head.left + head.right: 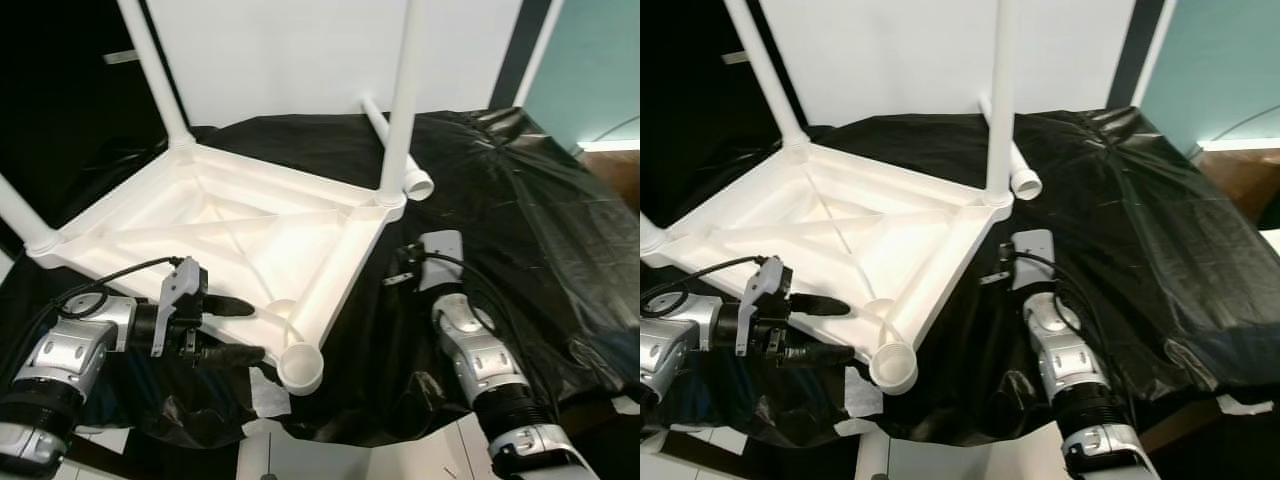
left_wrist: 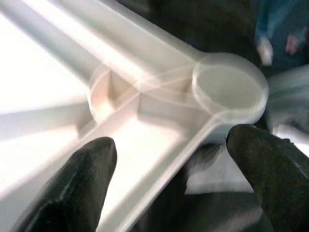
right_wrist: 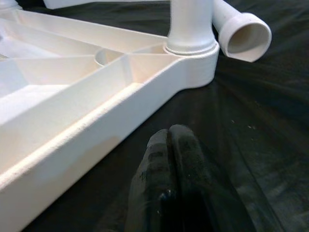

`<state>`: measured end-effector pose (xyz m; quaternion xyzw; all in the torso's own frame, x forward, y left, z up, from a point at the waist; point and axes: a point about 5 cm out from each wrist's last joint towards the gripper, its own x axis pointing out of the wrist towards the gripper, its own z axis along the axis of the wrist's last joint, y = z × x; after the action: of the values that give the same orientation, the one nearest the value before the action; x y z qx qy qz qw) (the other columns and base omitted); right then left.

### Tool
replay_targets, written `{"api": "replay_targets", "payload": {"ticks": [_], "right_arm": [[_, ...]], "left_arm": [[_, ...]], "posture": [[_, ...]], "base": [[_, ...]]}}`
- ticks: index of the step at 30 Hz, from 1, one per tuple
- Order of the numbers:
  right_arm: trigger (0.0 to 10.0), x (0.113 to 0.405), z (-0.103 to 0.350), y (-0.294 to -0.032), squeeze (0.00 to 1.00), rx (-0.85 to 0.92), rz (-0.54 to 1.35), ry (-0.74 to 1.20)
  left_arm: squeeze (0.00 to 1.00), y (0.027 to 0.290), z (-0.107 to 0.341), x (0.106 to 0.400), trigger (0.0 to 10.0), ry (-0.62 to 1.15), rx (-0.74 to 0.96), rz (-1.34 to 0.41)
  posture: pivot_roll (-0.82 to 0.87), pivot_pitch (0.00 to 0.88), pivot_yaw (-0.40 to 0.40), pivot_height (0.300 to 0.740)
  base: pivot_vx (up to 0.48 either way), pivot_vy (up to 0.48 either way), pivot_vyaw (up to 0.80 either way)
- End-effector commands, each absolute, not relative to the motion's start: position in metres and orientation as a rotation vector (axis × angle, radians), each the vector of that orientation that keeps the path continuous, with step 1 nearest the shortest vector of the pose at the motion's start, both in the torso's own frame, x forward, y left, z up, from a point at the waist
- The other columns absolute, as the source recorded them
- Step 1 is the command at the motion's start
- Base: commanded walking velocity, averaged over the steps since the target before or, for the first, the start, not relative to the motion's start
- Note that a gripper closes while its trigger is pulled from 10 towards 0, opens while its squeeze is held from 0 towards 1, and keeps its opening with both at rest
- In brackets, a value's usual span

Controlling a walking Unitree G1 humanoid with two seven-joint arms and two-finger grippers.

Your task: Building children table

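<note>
- The white plastic children's tabletop lay upside down on the black plastic sheet, ribbed underside up, which we judged was to keep the leg sockets facing upward for fitting.
- Three white tubular legs stood in three corners of that tabletop; the nearest one rose from the corner on the robot's right side.
- The fourth, the loose white tubular leg, lay flat on the sheet just beyond that right corner, its open end showing.
- The empty round corner socket was the tabletop corner nearest the robot, apparently the one not yet filled.
- Our left end effector was spread wide, its black fingers straddling the rim beside that empty socket; we judged it was there to steady the tabletop, though we could not tell whether the fingers touched the rim.
- Our right end effector had its two fingers pressed together, holding nothing, low over the sheet beside the tabletop's right edge and pointed towards the loose leg.
- We judged the next step to be picking up that leg.
</note>
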<state>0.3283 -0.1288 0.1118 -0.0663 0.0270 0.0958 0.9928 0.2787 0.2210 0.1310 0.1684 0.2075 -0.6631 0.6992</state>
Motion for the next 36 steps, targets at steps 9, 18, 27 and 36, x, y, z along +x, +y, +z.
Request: {"api": "replay_targets", "payload": {"ticks": [9,18,27,36], "right_arm": [[10.0,0.322,0.111,-0.125,0.00,-0.108,0.194,0.079],[10.0,0.323,0.115,-0.126,0.00,-0.089,0.180,0.082],[10.0,0.322,0.118,-0.125,0.00,-0.077,0.180,0.087],[10.0,0.321,0.119,-0.124,0.00,-0.066,0.174,0.092]], "left_arm": [[0.69,0.234,0.127,0.290,10.0,0.524,0.495,-1.453],[0.54,0.244,0.110,0.288,9.0,0.673,0.711,-1.474],[0.44,0.244,0.101,0.288,0.0,0.720,0.726,-1.458],[0.43,0.205,0.091,0.319,0.0,0.534,0.638,-1.150]], "posture": [[-0.06,0.000,0.058,0.740],[-0.07,0.000,0.056,0.740],[-0.07,0.000,0.053,0.740],[-0.07,0.000,0.057,0.740]], "base": [[0.000,0.000,0.00],[0.000,0.000,0.00],[0.000,0.000,0.00],[0.000,0.000,0.00]]}}
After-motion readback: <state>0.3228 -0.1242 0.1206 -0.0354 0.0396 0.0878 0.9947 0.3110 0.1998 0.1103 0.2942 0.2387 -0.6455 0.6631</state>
